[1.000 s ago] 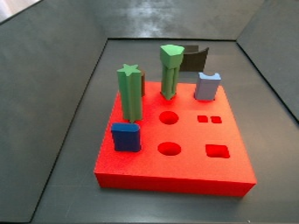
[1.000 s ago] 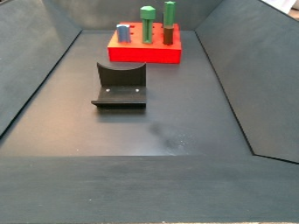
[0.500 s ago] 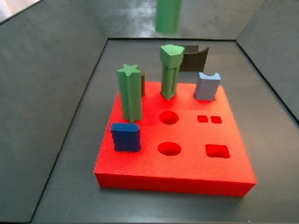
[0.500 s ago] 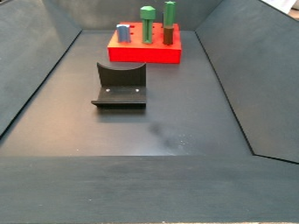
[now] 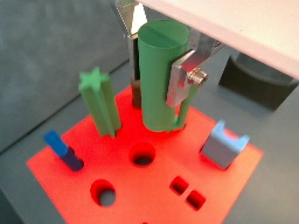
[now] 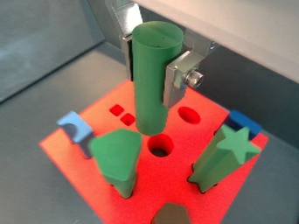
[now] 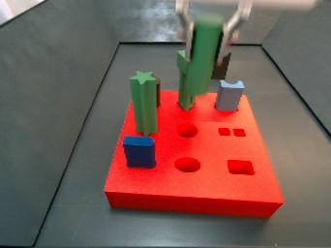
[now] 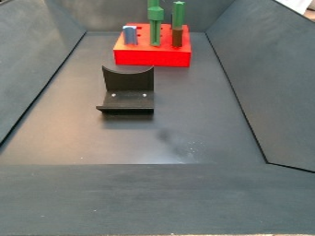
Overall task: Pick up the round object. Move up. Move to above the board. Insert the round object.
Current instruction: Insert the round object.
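Between the claw's (image 6: 158,63) closed fingers, the upright round object (image 6: 153,83), above the board (image 6: 111,133).

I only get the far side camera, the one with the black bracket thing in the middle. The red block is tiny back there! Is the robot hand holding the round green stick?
Observer: Yes. In a wrist view the gripper has its silver fingers clamped on the round object.
Operator: Is it over a hole?
Observer: In a wrist view its lower end hangs above a round hole in the board, not yet inside.
Operator: What else is stuck in the block?
Observer: A star-topped green peg, an angular-topped green peg, a dark blue piece and a light blue piece.
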You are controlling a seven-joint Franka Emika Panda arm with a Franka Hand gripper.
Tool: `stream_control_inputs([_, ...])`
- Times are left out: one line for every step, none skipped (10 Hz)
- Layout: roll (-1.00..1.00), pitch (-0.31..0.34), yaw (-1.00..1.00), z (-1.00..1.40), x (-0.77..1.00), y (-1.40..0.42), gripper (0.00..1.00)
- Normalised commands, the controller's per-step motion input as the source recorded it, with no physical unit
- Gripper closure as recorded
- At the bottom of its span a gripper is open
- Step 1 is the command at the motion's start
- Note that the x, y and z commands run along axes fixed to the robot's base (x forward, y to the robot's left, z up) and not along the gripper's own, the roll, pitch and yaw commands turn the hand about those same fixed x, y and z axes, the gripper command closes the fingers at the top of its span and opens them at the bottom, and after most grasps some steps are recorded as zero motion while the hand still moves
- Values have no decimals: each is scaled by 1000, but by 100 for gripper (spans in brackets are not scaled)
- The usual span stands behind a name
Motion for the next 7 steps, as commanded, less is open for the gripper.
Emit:
stream_control_inputs([153,-247,-120,-706,-149,-211,100])
stream_control_inputs([51,-151,-46,-489,-151,-51,100])
stream_control_inputs([0,-6,-11,-294,0,0,100])
stream_control_inputs([-73,0,-40,-289,0,20,100])
stream_control_inputs([-140,0,-263,-383,246,69,100])
stream_control_inputs([-189,0,-603,-371,314,120,100])
stream_control_inputs([-191,43,-611,-346,171,160,100])
